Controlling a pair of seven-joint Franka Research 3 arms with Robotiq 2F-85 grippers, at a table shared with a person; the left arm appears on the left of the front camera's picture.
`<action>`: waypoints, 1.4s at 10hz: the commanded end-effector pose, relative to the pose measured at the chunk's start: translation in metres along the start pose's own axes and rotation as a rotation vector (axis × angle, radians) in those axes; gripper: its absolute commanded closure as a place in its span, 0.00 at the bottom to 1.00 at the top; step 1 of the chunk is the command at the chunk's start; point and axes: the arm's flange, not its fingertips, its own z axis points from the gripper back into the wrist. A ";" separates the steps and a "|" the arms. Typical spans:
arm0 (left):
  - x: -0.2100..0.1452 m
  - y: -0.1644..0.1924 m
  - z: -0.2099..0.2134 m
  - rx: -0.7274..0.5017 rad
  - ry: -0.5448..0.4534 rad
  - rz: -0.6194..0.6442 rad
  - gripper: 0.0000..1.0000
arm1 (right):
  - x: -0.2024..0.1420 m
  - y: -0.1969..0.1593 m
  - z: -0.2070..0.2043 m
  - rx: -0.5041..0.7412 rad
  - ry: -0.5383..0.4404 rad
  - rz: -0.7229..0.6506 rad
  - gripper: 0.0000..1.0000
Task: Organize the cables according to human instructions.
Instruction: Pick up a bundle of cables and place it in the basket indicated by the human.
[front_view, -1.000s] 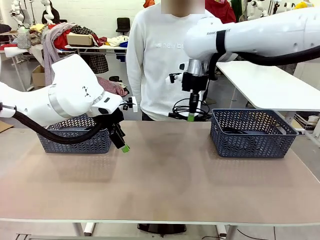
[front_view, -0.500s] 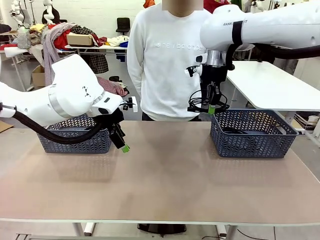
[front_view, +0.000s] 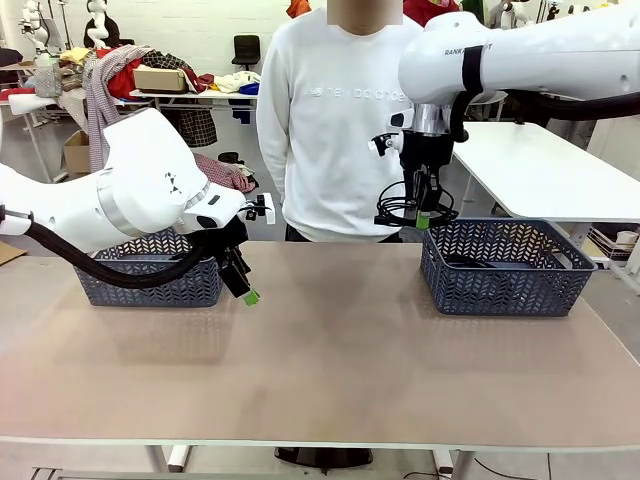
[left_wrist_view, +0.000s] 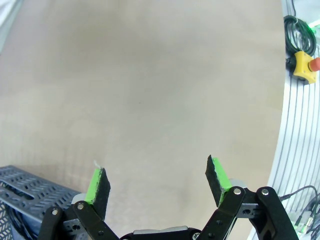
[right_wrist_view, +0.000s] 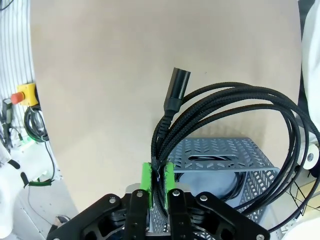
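A coiled black cable (front_view: 393, 213) hangs in the air from my right gripper (front_view: 424, 216), just above the left rim of the right grey basket (front_view: 500, 270). In the right wrist view the right gripper (right_wrist_view: 157, 181) is shut on the cable (right_wrist_view: 178, 86), whose plug end and loops spread out above the basket (right_wrist_view: 220, 150). Something dark and cord-like lies in that basket. My left gripper (front_view: 250, 295) hovers low over the table beside the left grey basket (front_view: 150, 280). The left wrist view shows it (left_wrist_view: 157, 180) open with nothing between its fingers.
A person (front_view: 340, 120) in a white sweater stands at the far edge, between the two baskets. A corner of the left basket (left_wrist_view: 30, 187) shows by my left fingers. A yellow stop button (left_wrist_view: 305, 65) sits past the table's edge. A white table (front_view: 540, 170) stands behind on the right.
My right arm has carried the cable to the right, from in front of the person to the right basket's left rim, then held still. The left arm has not moved.
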 end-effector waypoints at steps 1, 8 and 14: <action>-0.002 0.002 0.002 -0.005 0.005 -0.013 0.00 | -0.001 0.001 0.003 0.006 -0.008 0.000 1.00; -0.002 0.002 0.002 -0.005 0.005 -0.013 0.00 | -0.088 0.019 -0.010 -0.069 -0.012 -0.058 0.88; -0.002 0.002 0.002 -0.005 0.005 -0.013 0.00 | -0.155 0.016 -0.029 -0.100 -0.035 -0.091 0.88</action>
